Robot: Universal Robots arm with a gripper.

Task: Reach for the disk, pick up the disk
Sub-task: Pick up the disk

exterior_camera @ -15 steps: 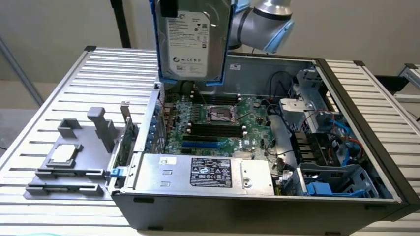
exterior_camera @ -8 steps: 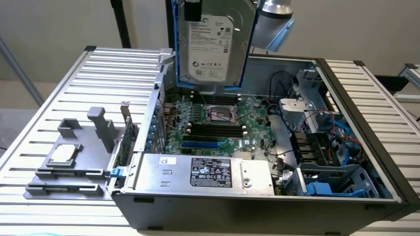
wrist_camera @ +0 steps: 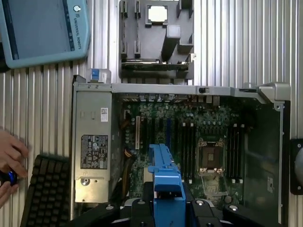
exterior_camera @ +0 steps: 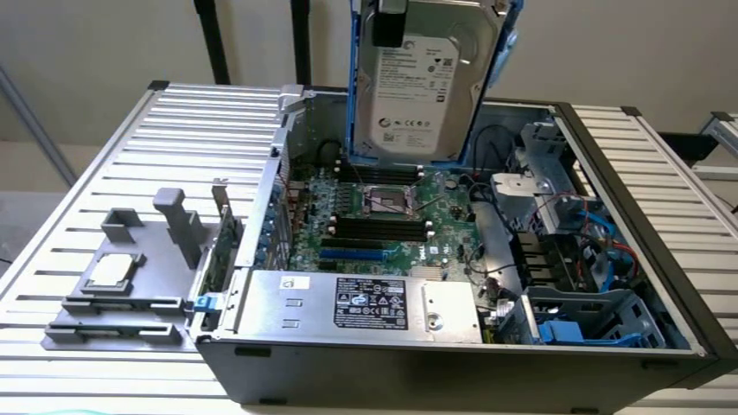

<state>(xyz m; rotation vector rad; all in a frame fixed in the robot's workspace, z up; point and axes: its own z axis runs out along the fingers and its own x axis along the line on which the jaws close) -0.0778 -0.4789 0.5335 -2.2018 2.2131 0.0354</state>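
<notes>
The disk [exterior_camera: 421, 82], a silver hard drive with a white printed label and a blue plastic frame along its edges, hangs upright in the air above the open computer case [exterior_camera: 645, 199]. Its upper end runs out of the exterior view, where a dark part of my gripper [exterior_camera: 392, 7] meets it. In the wrist view the disk's blue frame [wrist_camera: 165, 184] stands edge-on between the black fingers [wrist_camera: 142, 208] of my gripper [wrist_camera: 168, 205], which is shut on it. The motherboard [wrist_camera: 189, 142] lies well below.
The case holds a power supply [exterior_camera: 358, 303] at the front and cables [exterior_camera: 600, 242] at the exterior view's right. A grey holder [exterior_camera: 127, 285] with a small silver processor chip [exterior_camera: 112, 270] rests on the slatted table [exterior_camera: 69, 173]. A teach pendant [wrist_camera: 42, 28], a keyboard [wrist_camera: 47, 194] and a person's hand [wrist_camera: 9, 161] lie beside the case.
</notes>
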